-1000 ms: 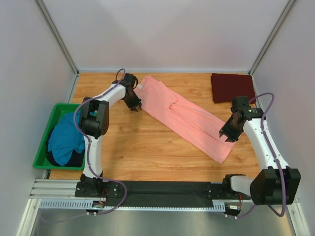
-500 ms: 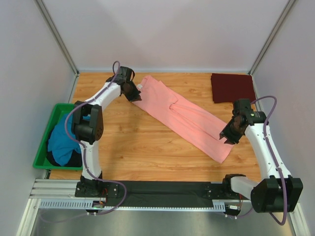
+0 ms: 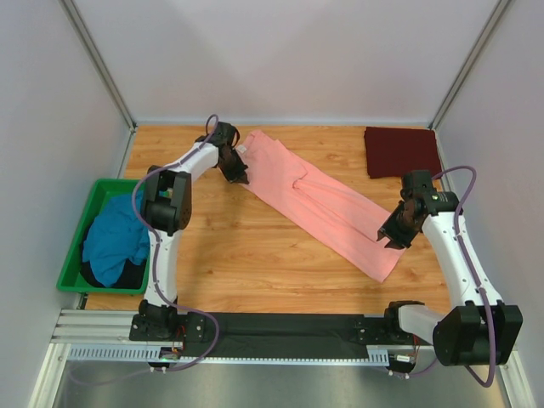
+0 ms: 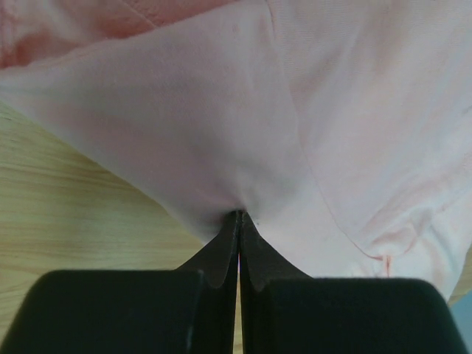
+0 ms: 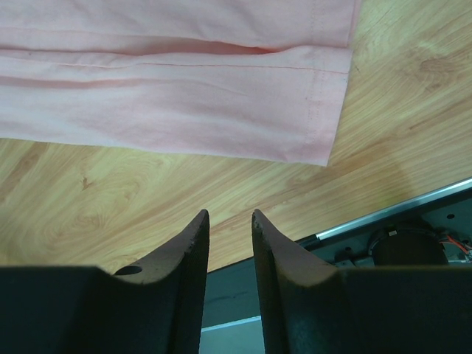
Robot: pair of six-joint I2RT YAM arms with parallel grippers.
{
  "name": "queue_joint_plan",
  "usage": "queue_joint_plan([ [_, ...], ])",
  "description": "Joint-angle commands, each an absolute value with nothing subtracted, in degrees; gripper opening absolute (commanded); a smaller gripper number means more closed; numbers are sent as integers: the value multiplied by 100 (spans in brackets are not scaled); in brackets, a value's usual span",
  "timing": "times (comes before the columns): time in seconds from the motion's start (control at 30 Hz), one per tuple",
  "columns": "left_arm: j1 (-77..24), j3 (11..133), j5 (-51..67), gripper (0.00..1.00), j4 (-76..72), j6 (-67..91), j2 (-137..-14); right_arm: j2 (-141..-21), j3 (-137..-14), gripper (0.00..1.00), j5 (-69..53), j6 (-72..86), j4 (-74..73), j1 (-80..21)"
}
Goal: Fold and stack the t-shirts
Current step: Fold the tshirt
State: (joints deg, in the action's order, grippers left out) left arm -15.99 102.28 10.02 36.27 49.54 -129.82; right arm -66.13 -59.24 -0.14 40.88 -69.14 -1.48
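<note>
Far to the left of the left gripper [image 3: 240, 178], on the wooden surface [image 3: 255, 255], stands the green bin [image 3: 102, 290], and the teal-blue t-shirt [image 3: 115, 242] lies crumpled inside it; the left gripper itself is at the far left part of the surface, with its fingers [image 4: 221, 254] pressed together, and in the left wrist view the left gripper [image 4: 237, 216] pinches the edge of the salmon-pink t-shirt [image 4: 295, 110] right at its tips, the cloth rising a little from the wood there; from this gripper the salmon-pink t-shirt [image 3: 314, 200] runs away to the right and toward the near edge as a long narrow band, folded lengthwise and lying flat on the surface; its near end stops just beside the right gripper [image 3: 388, 242], a little to the left of it; in the right wrist view the right gripper [image 5: 230, 215] hangs above bare wood with its fingers [image 5: 193, 251] spread a little, a narrow gap between them and nothing in it, and the hemmed end of the salmon-pink t-shirt [image 5: 184, 96] lies just ahead of the tips without touching them; beyond the right gripper, at the far right corner of the surface and well apart from it, the dark maroon t-shirt [image 3: 399, 150] lies folded into a neat rectangle.
</note>
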Motion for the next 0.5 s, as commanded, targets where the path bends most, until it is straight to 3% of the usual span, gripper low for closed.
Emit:
queue_joint_plan([
  [0.0,-1556,10766,643,0,4251,4703,-13226,-6601,-6117,31,-114,4078,-6855,-185],
  [0.17,-1547,11241,19,0,5062,4518,-13386,-6618,-6284,31,-79,3982,-6970,-185],
  [0.47,-1266,11583,44,0,4922,4421,-13640,-6855,-5986,32,-255,3788,-6785,-281],
])
